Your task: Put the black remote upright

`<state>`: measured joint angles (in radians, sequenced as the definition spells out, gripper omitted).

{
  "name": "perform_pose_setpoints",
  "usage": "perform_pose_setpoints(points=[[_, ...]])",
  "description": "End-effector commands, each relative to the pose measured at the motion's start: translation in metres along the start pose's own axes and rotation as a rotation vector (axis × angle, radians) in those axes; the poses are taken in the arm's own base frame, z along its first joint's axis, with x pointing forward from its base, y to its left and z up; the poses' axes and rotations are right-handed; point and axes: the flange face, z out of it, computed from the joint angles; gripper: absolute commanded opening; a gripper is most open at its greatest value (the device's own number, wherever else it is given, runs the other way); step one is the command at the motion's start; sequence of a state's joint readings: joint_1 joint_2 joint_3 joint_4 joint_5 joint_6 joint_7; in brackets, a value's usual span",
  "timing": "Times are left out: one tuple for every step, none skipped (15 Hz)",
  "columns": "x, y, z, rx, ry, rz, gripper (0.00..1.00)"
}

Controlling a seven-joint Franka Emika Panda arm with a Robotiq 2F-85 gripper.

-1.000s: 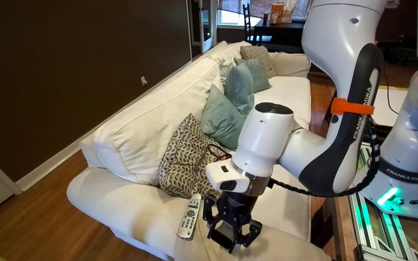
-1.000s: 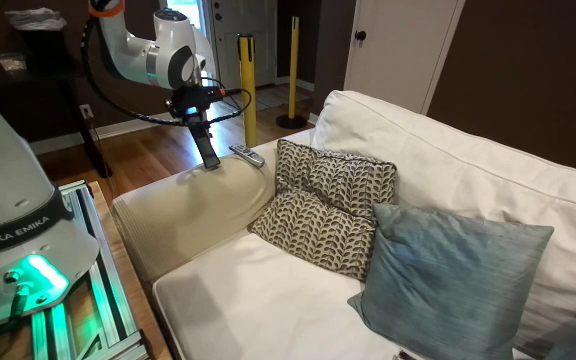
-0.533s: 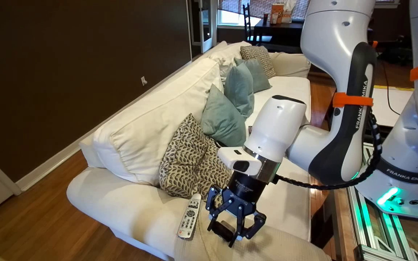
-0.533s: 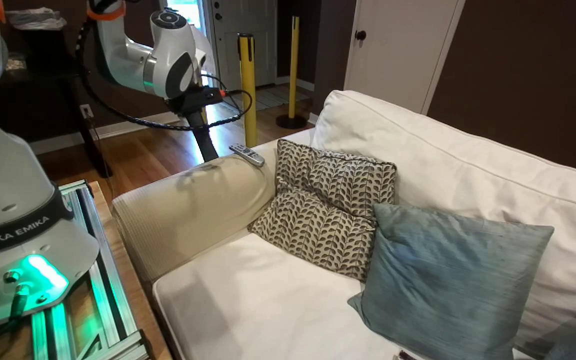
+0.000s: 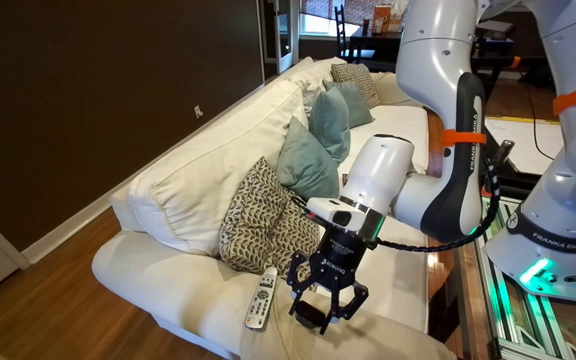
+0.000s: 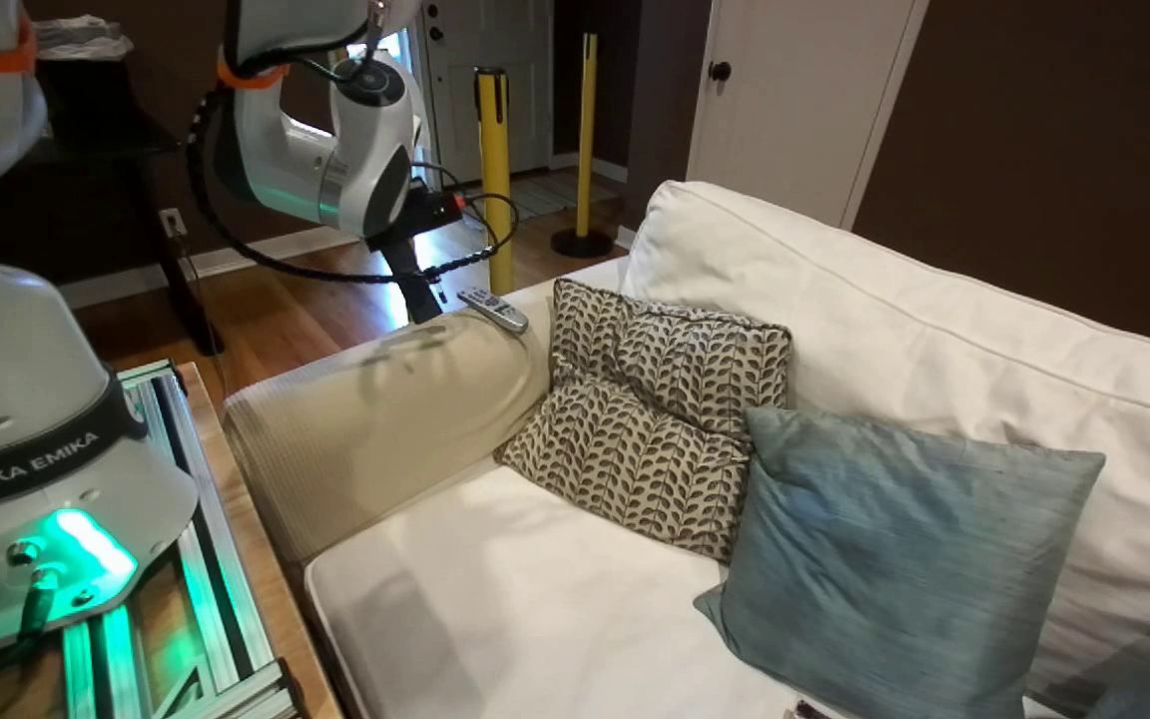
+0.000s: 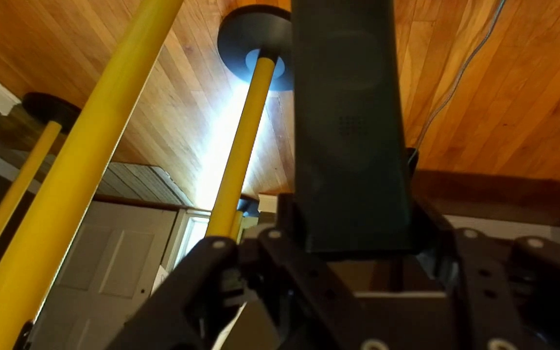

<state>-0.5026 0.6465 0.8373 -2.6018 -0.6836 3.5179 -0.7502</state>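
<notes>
Just right of a silver remote [image 5: 261,298] lying on a sofa arm [image 5: 168,280], a gripper [image 5: 309,319] holds the black remote [image 7: 350,160] over the same padded stretch, its fingers [image 7: 286,218] clamped on the two long edges; the grasp looks made, and the step in hand appears to be bringing the piece onto its end, as it does not yet stand by itself; the next move likely calls for squaring its long axis to the vertical, lowering one end onto the sofa arm, if that is the chosen spot, and parting the fingers only once it balances; soft upholstery may let so narrow a foot tip. Farther right, the white robot arm [image 5: 378,175] bends back toward its base [image 5: 558,265], lit green.

Across the wrist view run yellow posts [image 7: 83,160], then the black remote, then a thin cable [image 7: 464,65] on the wooden floor [image 7: 528,97]; the remote shows a broad, dark, straight-sided face, front or back unclear, with a faint round mark and a small cluster of dots; one end is cut square between the fingers, while the opposite end leaves the frame. In an exterior view the black remote [image 5: 309,316] is a stubby, foreshortened form; in an exterior view remote and fingers blend into one dark slant reaching the crest of the sofa arm [image 6: 385,429]; exact tilt, and any contact with the fabric, cannot be told.
</notes>
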Motion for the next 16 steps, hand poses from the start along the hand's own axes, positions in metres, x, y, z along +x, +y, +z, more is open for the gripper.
perform_pose_setpoints(points=[[-0.010, -0.001, -0.002, 0.009, 0.120, -0.043, 0.33], [-0.013, -0.002, -0.002, 0.017, 0.132, -0.048, 0.33], [-0.016, -0.002, -0.002, 0.021, 0.155, -0.057, 0.33], [-0.018, -0.002, -0.001, 0.026, 0.172, -0.061, 0.33], [-0.021, -0.002, 0.000, 0.030, 0.187, -0.065, 0.33], [-0.024, -0.003, 0.000, 0.033, 0.205, -0.069, 0.33], [-0.027, -0.004, 0.001, 0.033, 0.225, -0.076, 0.33], [-0.030, -0.004, 0.002, 0.035, 0.236, -0.074, 0.33], [-0.033, -0.005, 0.002, 0.039, 0.246, -0.072, 0.33], [-0.036, -0.006, 0.002, 0.041, 0.254, -0.068, 0.33], [-0.040, -0.007, 0.001, 0.040, 0.263, -0.065, 0.33], [-0.043, -0.007, 0.000, 0.040, 0.266, -0.058, 0.33], [-0.047, -0.009, 0.000, 0.041, 0.274, -0.052, 0.33], [-0.051, -0.010, 0.000, 0.042, 0.281, -0.049, 0.33], [-0.057, -0.011, 0.001, 0.045, 0.283, -0.039, 0.33], [-0.061, -0.012, 0.001, 0.048, 0.283, -0.034, 0.33]])
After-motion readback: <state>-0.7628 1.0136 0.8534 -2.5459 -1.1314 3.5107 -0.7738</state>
